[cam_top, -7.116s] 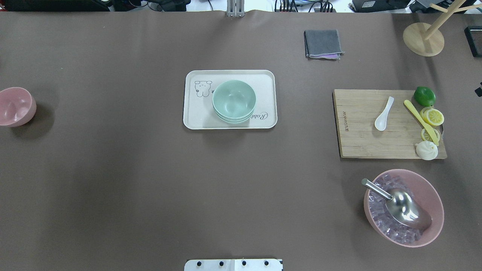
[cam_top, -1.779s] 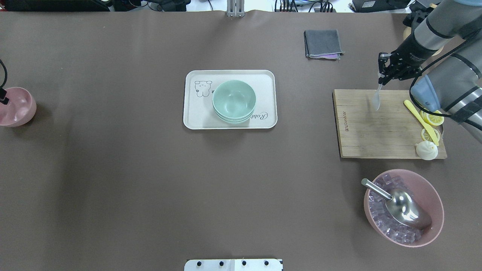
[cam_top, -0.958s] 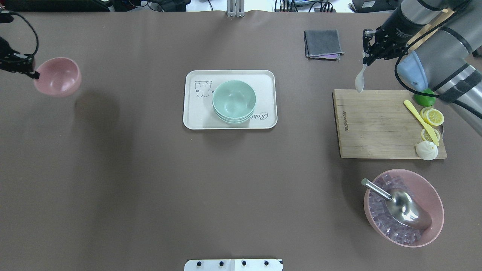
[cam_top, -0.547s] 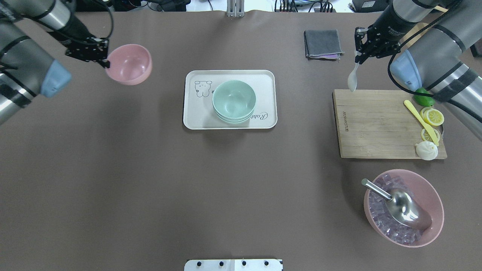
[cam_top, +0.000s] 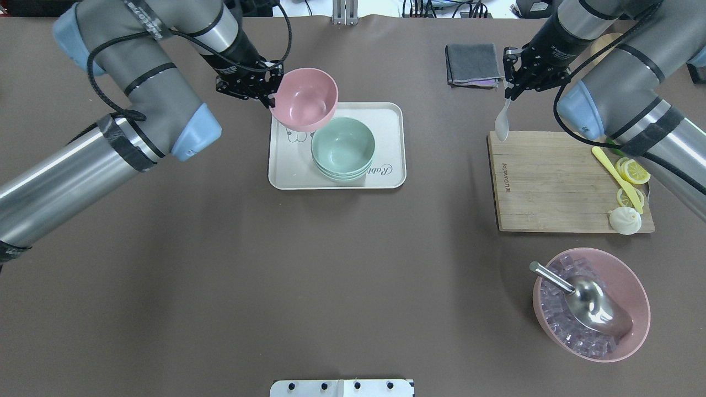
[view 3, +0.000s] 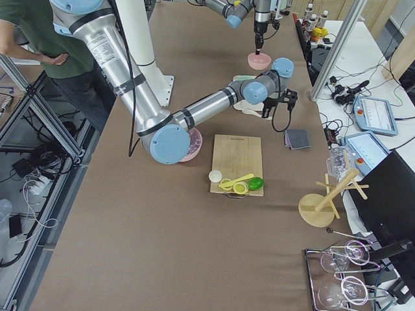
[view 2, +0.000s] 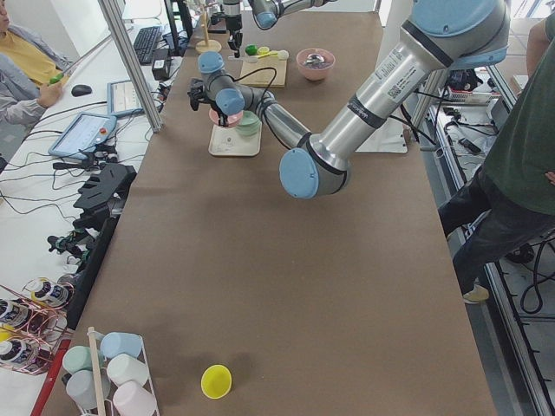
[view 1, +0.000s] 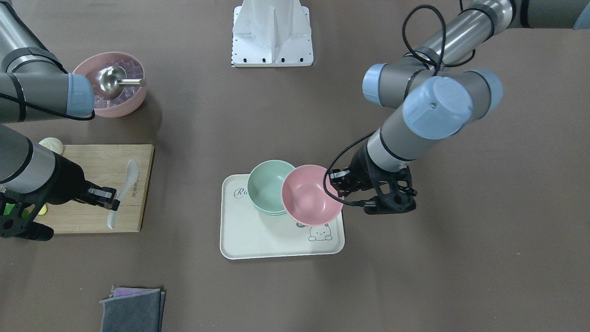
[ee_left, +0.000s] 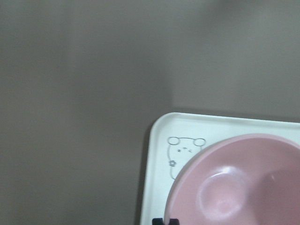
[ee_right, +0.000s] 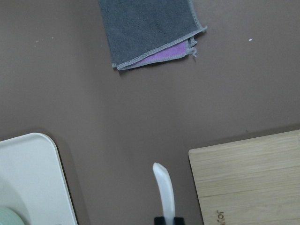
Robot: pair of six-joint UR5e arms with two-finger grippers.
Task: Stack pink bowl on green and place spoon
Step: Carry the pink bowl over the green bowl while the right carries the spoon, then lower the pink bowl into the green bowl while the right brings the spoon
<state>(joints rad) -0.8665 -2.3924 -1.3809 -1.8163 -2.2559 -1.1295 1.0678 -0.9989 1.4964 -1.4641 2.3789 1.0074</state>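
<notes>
We carry the pink bowl (cam_top: 306, 99) mouth up, its rim pinched in the left tool (cam_top: 272, 95), raised off the surface just beside the green bowl (cam_top: 343, 146), on that bowl's left and far side, not yet centred over it. Our right tool (cam_top: 510, 92) pinches the spoon (cam_top: 502, 122) by the handle, scoop towards the near side, well to the green bowl's right. The left arm is nearer, so we judge the stacking comes first.

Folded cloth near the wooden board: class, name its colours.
Folded cloth: grey, with a purple layer at one edge; right wrist view.
</notes>
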